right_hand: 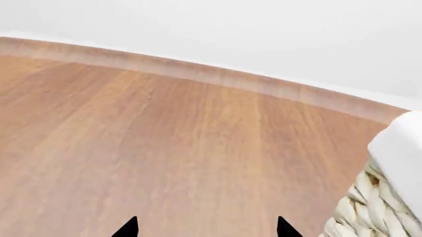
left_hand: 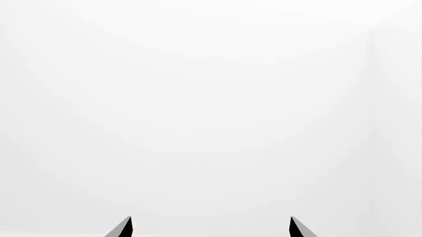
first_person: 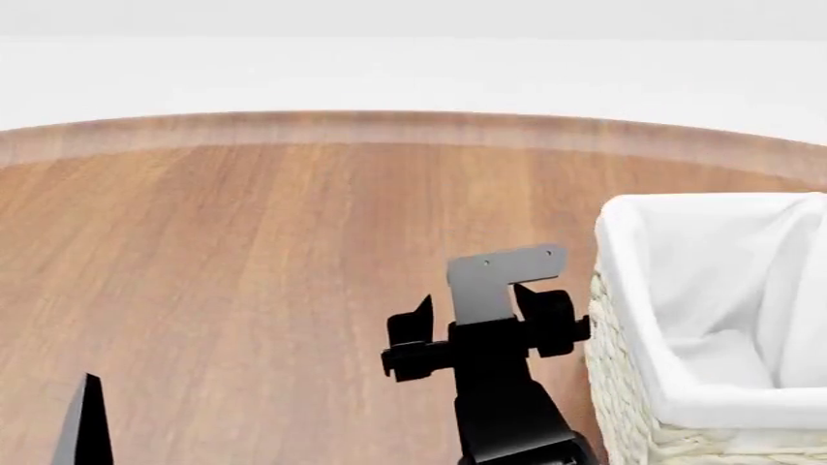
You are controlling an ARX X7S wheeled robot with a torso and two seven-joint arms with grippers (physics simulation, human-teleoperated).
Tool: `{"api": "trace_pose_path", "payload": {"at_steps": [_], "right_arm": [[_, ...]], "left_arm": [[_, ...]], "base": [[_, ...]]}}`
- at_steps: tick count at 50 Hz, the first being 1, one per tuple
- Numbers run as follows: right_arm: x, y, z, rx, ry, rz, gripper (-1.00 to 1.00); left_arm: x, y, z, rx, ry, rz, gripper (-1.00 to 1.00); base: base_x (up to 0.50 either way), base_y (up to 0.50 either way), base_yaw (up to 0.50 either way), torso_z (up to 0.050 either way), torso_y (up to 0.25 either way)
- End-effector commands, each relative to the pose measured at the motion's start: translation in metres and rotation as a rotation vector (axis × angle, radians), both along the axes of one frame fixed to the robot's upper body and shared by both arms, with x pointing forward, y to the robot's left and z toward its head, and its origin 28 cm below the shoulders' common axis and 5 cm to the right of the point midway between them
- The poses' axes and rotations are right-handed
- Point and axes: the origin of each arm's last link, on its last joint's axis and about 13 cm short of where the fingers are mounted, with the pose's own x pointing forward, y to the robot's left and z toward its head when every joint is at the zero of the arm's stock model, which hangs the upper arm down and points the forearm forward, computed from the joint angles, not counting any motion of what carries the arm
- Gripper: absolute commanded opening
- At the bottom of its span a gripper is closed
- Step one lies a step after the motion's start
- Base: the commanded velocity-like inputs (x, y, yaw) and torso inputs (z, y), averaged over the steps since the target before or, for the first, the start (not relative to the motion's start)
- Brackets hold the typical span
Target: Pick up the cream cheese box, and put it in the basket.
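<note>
Under both arms spreads the wooden table (first_person: 259, 271), the largest thing in view, its far edge curving against a plain white background. Just beside the right gripper (first_person: 481, 325), on its outer side, stands the wicker basket (first_person: 618, 387) with its white cloth liner (first_person: 698, 281) folded over the rim; what shows of the inside is only cloth. The right gripper hovers over bare wood with its fingertips apart and nothing between them. The left gripper (left_hand: 209, 226) also has its tips spread and holds nothing; in the head view only one dark fingertip (first_person: 84, 421) of it shows.

The cream cheese box is not in any picture, so I cannot say where it lies.

The main risk, as I judge it, is searching blind: a sweep of the right arm so close to the basket could knock the woven wall or snag the liner and shove the basket aside.

The head view alone shows the basket's open inside and both arms together. The right wrist view adds the weave up close (right_hand: 359, 212), while the left wrist view gives only blank white beyond its tips.
</note>
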Motion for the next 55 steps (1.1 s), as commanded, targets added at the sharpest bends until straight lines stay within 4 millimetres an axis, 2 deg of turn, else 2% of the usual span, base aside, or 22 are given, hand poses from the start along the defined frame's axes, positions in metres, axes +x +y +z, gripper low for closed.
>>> {"api": "trace_pose_path", "payload": {"at_steps": [1, 7, 28, 55], "right_arm": [[-0.008, -0.001, -0.014, -0.001, 0.029, 0.01, 1.0], [-0.01, -0.001, -0.017, -0.008, 0.029, 0.009, 1.0], [-0.016, -0.002, -0.027, -0.001, 0.01, 0.007, 1.0], [-0.038, -0.004, -0.058, 0.009, 0.059, -0.007, 1.0]], "left_arm": [[0.0, -0.001, -0.001, 0.007, 0.005, -0.006, 1.0], [-0.001, 0.0, 0.0, 0.017, 0.001, 0.001, 1.0], [0.0, -0.001, -0.001, 0.012, 0.003, -0.004, 1.0], [0.0, -0.001, -0.003, 0.006, 0.004, -0.005, 1.0]], "base": [[0.0, 0.0, 0.0, 0.0, 0.0], [0.0, 0.0, 0.0, 0.0, -0.034], [0.0, 0.0, 0.0, 0.0, -0.17], [0.0, 0.0, 0.0, 0.0, -0.003]]}}
